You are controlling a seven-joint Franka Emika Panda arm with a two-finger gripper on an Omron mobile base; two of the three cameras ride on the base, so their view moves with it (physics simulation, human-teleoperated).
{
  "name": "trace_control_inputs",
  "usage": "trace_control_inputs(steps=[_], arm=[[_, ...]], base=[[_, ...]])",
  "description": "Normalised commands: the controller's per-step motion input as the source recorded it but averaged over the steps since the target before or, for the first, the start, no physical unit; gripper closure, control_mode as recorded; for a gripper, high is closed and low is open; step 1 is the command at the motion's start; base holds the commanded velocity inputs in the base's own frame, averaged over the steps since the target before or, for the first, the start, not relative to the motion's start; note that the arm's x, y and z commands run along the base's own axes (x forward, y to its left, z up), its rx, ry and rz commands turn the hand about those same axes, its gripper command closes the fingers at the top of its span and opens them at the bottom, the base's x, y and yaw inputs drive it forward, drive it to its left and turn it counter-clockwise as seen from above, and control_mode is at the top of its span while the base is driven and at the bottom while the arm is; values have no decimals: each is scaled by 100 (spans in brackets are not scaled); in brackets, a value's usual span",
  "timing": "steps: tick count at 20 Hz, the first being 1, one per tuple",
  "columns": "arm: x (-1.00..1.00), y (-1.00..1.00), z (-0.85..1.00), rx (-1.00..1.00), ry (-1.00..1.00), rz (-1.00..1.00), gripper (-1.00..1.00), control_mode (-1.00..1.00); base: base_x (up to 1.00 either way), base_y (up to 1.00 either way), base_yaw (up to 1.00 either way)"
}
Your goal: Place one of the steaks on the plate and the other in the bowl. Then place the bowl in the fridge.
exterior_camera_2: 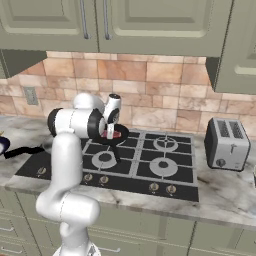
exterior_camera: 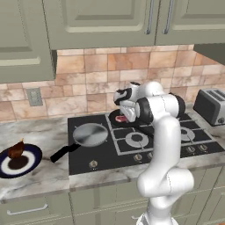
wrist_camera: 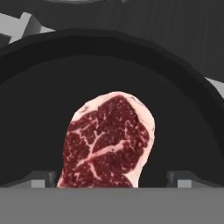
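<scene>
The gripper (wrist_camera: 112, 180) hangs over the black pan (wrist_camera: 39, 113) on the back burner, jaws spread wide, one tip on each side of the pink steak (wrist_camera: 107, 142) lying flat in the pan. Nothing is gripped. Over on the left counter, the dark steak (exterior_camera: 16, 150) sits on the plate (exterior_camera: 30, 159), propped up toward its back edge. A silver pan (exterior_camera: 90, 134) rests on the front left of the stove (exterior_camera: 110, 156), and the toaster (exterior_camera_2: 226, 144) stands well off to the right.
</scene>
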Motion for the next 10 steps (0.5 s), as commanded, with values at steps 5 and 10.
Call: trace_control_inputs(steps=[5,10], arm=[[0,32,-84,-15,5,0,-100,-100],[-15,17,-93,-10,4,0,-100,-100]], base=[[0,0,0],[0,0,0]])
